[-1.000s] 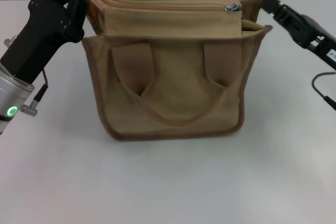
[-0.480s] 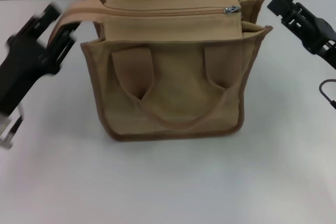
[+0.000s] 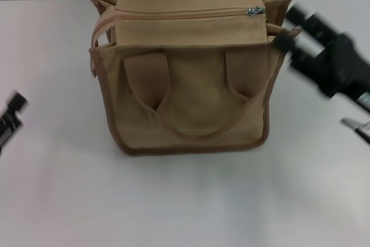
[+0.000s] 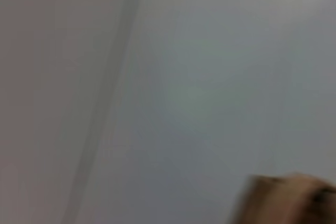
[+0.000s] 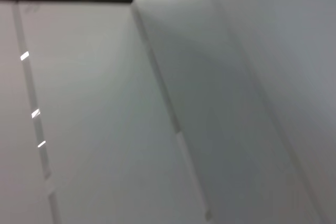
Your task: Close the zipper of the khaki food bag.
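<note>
Your khaki food bag sits zipped on the tabletop.
The zipper pull rests at its right end; your left gripper and right gripper are off it, fingers too blurry to tell.

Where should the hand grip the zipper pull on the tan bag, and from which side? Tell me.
Grip the small silver zipper pull itself. It sits at the bag's top panel, at the robot's right end of the zipper. Coming from above on the right looks best: the pull lies on top of the panel, and the right hand is beside that corner.
</note>
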Available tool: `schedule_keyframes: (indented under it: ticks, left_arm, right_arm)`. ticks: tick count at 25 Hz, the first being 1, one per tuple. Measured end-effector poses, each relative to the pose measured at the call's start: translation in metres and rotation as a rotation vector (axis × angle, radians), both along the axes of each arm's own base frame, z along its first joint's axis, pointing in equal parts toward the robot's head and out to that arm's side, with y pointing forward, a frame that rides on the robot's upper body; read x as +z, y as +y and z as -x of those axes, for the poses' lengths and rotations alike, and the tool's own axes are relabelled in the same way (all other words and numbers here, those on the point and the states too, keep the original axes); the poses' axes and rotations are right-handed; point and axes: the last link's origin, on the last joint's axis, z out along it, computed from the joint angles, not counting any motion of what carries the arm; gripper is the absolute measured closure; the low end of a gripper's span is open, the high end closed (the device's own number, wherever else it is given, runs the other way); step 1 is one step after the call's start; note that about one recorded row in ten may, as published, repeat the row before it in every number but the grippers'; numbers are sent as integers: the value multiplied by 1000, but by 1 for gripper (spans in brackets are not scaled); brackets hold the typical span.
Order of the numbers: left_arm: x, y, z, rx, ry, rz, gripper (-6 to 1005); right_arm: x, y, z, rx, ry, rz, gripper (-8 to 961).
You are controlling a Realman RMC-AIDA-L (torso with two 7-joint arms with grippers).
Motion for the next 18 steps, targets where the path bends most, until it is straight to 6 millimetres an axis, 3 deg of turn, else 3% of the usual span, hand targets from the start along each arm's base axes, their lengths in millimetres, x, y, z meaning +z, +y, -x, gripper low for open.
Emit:
schedule_keyframes:
  ticks: [4,6,12,18]
  left_arm:
    - [-4,-16,-9,-174,127,188,228]
    - [-10,-20,-17,-296,174,370,213]
    - [-25,-13,-24,-362,214,492,214]
    - [-36,-4,-29,-388,249,554,216]
  right_arm:
    - [-22,-12,12,206,-172,80,248]
    - [-34,-20,16,307,-255,127,247]
    - [-60,-30,19,429,-387,223,251]
    - [-73,-30,13,410,-464,252,255]
